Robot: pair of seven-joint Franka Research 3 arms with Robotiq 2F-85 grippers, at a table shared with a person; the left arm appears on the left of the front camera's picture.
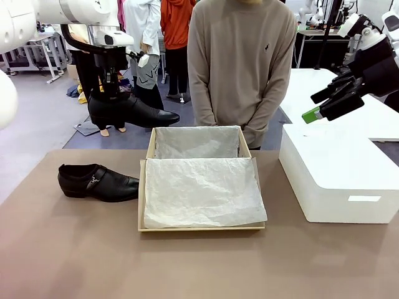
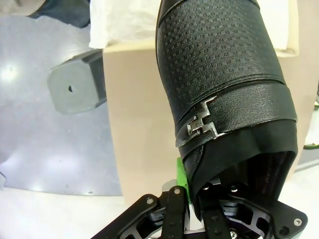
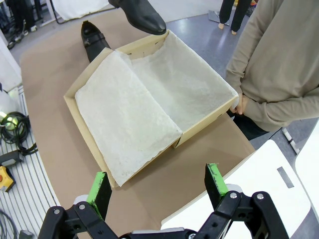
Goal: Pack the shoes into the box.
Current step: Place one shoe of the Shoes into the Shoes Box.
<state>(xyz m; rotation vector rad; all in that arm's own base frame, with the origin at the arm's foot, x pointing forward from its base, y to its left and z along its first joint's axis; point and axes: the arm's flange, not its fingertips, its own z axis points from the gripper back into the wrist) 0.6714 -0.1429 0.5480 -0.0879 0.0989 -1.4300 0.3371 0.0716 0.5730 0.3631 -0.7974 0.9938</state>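
While one shoe [image 1: 128, 111] is held in the air by the left hand [image 2: 192, 193], the step in hand is judged to be the carrying of the first shoe to the box [image 1: 150, 144]. The hand is closed on the rim of the heel opening, with a green pad [image 2: 180, 174] pressed on the outside of the leather. The toe is pointed toward the far left corner of the box, which is open on the surface [image 1: 75, 249] and lined with crumpled white tissue paper [image 1: 199, 193]. The other shoe [image 1: 96, 182] is laid flat on the surface, just beside the left wall of the box.

For the next move, a shift over the paper and a level lowering are probably needed, so that the thin tan cardboard wall is not struck by the toe.

The right hand [image 3: 157, 186] is held wide open and empty above a smooth white box [image 1: 336, 180]. The leather is glossy at the toe and finely embossed on the upper, and a small silver buckle [image 2: 202, 122] is fixed on the strap.
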